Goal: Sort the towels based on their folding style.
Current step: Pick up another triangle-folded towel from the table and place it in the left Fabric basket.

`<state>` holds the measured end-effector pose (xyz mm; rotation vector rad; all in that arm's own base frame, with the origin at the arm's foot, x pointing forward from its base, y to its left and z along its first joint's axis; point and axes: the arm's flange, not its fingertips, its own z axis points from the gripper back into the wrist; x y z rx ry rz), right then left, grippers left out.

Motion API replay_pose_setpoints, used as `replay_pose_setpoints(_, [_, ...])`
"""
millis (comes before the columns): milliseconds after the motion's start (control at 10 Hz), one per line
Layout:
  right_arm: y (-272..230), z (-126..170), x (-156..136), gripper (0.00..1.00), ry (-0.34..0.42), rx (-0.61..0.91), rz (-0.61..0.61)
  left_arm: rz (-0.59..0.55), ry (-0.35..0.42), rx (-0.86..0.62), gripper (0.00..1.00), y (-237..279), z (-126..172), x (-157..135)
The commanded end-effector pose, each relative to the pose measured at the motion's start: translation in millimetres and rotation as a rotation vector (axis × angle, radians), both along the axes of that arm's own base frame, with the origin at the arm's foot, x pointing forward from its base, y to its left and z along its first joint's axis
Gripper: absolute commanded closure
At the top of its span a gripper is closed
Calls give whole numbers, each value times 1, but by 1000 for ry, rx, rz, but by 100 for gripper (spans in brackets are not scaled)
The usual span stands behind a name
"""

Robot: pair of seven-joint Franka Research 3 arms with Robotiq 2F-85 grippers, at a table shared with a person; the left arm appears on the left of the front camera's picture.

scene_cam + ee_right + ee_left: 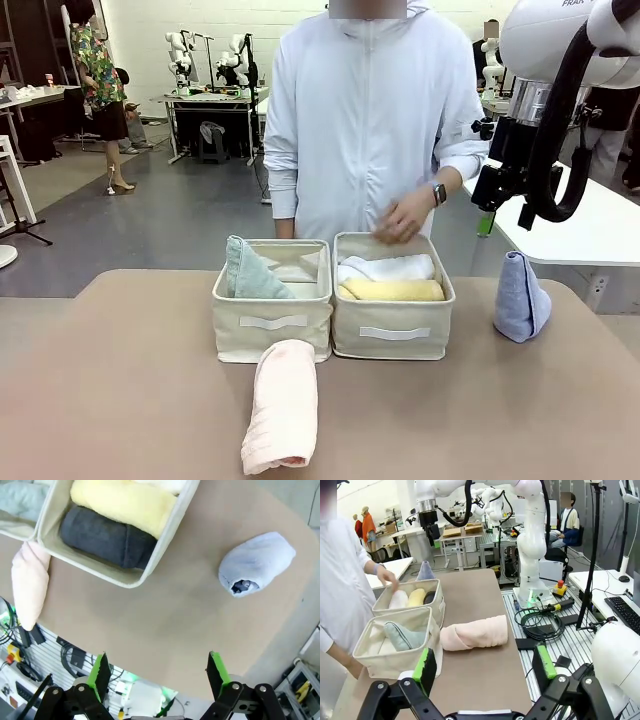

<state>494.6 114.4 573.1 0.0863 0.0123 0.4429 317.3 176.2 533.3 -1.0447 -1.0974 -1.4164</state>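
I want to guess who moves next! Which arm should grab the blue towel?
Probably the right. The right gripper hangs open above the table near the blue towel; the left gripper is farther off, nearer the pink towel.

Wall (140,25): white, plain.
Floor (150,225): grey, smooth, faintly glossy.
Tabletop (110,400): brown, rounded corners.
Side table (600,235): white, right of the tabletop.
Far bench (215,115): dark-fronted, by the wall.
Light: even, indoor.
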Motion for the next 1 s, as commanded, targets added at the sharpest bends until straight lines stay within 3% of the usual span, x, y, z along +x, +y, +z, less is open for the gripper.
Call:
replay_pose_setpoints(0, [-1, -3, -2, 0, -17, -3, 7, 3, -29, -21, 0, -1, 0, -2])
replay_pose_setpoints(100, [0, 0, 0, 0, 0, 0, 0, 3, -29, -21, 0, -1, 0, -2])
replay_pose_setpoints(200, [0, -21, 11, 0, -14, -80, -130, 3, -29, -21, 0, -1, 0, -2])
replay_pose_setpoints(500, [-3, -47, 30, 0, -24, -159, -345, 3, -29, -21, 0, -1, 0, -2])
replay_pose_setpoints(900, [-25, -72, 57, 0, -66, -142, -581, 3, -29, -21, 0, -1, 0, -2])
